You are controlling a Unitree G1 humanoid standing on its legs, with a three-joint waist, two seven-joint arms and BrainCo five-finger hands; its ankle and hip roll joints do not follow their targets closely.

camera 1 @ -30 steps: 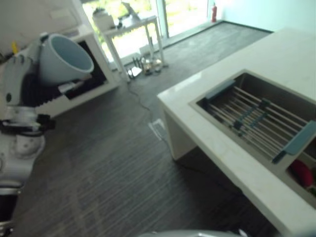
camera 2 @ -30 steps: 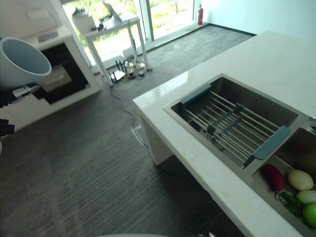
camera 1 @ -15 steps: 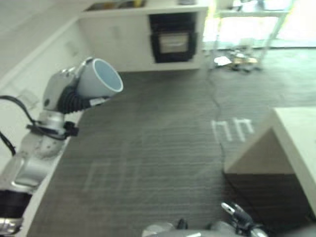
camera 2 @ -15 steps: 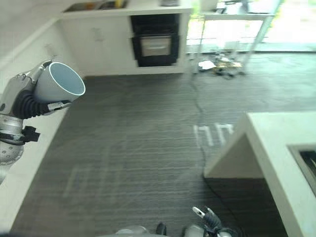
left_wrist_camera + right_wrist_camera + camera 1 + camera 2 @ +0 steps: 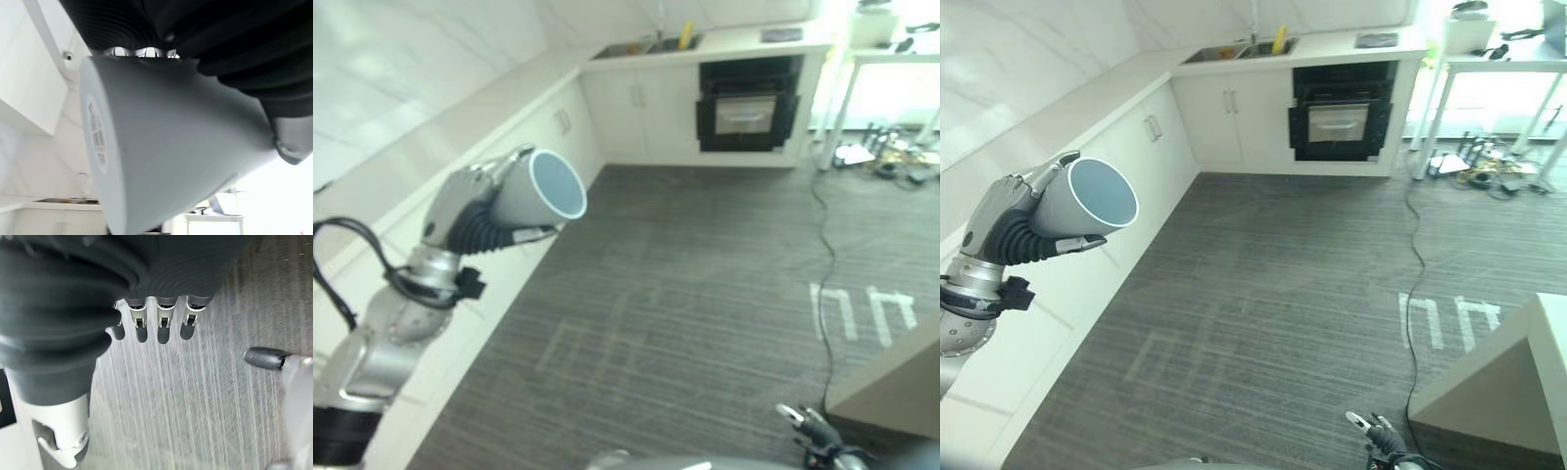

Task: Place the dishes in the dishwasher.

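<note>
since half a second ago the whole view has swung: the corner of the white island counter [image 5: 1489, 392] has slid out to 4 o'clock, and the long white cabinet run [image 5: 1087, 196] now fills the 9 to 11 o'clock side, so the camera has turned rather than the things. across that turn the left hand [image 5: 1013, 230] keeps the pale blue-grey cup [image 5: 1087, 208] in its grasp at 9 o'clock, raised off the floor, lying on its side with its open mouth facing 3 o'clock; silver fingers show over the cup's upper wall and a thumb under it, so the hand is clamped round the cup. in the left wrist view the cup [image 5: 161, 142] fills the picture from its base, where a round printed label sits, too small to read. the right hand [image 5: 156, 325] hangs low over the grey striped floor [image 5: 1273, 323], its fingers straight, side by side and holding nothing; its tips also peek in at 5 o'clock of the right eye view. on the floor at 3 o'clock are white painted marks [image 5: 1449, 318] like block letters, which i cannot make out. at 12 o'clock a black oven [image 5: 1337, 113] sits in the far cabinets, with a sink [image 5: 1229, 54] and a yellow object [image 5: 1278, 39] on the counter above. a white table [image 5: 1489, 78] stands at 1 o'clock with clutter under it, and a black cable [image 5: 1415, 255] runs across the floor from there toward the island
</note>
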